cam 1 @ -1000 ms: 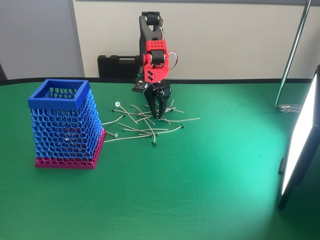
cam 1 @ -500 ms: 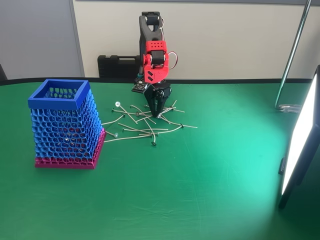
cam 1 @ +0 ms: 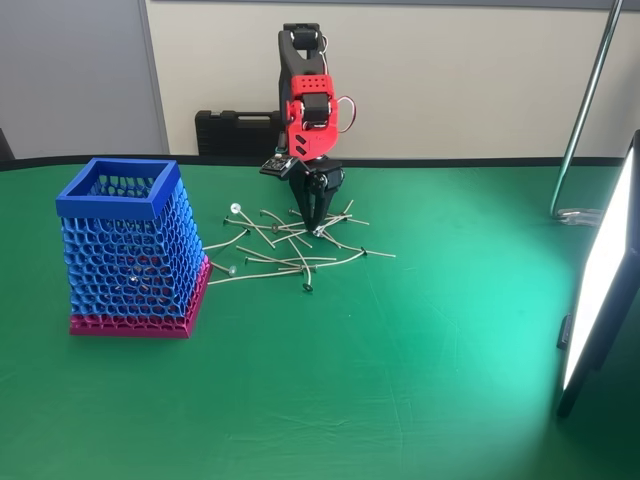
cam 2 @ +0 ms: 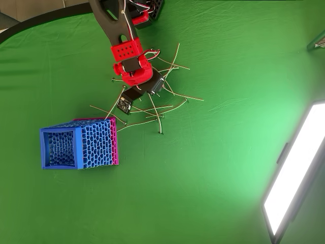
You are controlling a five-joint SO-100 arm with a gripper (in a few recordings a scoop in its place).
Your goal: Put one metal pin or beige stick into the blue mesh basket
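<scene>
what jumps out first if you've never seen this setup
The tall blue mesh basket with its magenta base stands at the left of the fixed view on a bright green table. To its right, beige sticks lie tangled in a pile, and the red and black gripper points down into them, jaws nearly together.

My feeds were bright and sharp. A glowing light panel (cam 1: 600,290) at the right edge washed the green surface (cam 1: 420,380) pale beside it, blowing out white in the overhead view's lower right. Shadows stayed faint and short.
</scene>
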